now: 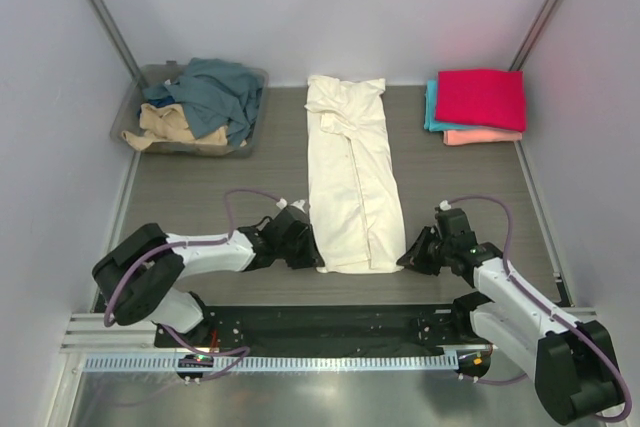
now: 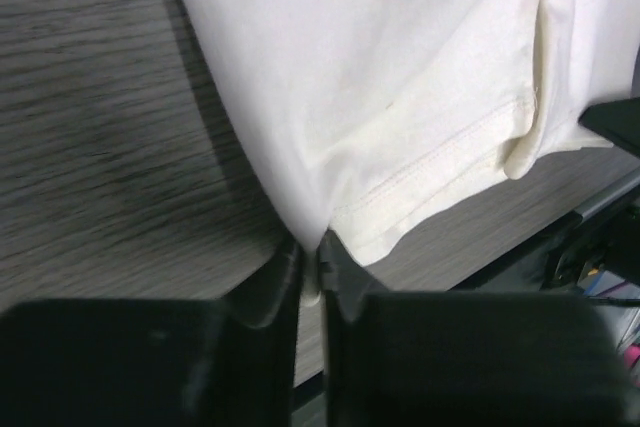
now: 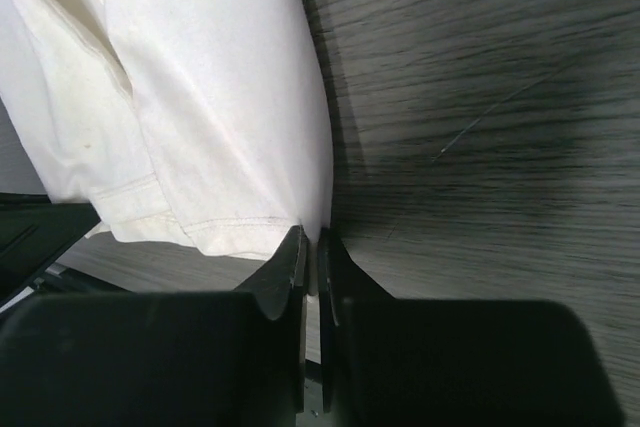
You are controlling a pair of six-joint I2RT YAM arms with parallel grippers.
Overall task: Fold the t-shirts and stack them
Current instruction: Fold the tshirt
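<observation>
Pinching cream shirt's (image 1: 352, 172) two near corners: left gripper (image 1: 303, 249), right gripper (image 1: 413, 253) squeezing hem. Shirt lying in table (image 1: 200, 209) middle. Tiny bite may be slipping on lift, spoiling fold.

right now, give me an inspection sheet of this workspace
surface: grey wood-grain table
job's things: cream t-shirt folded into a long strip at centre; magenta-red shirt folded atop teal shirt and salmon-pink shirt, far right
clutter: clear bin far left, holding crumpled slate-blue shirt and tan shirt
grippers: left gripper shut on the cream t-shirt's near left corner; right gripper shut on its near right corner
cables: left cable and right cable loop above the arms, off the cloth
surroundings: white walls, metal frame posts
</observation>
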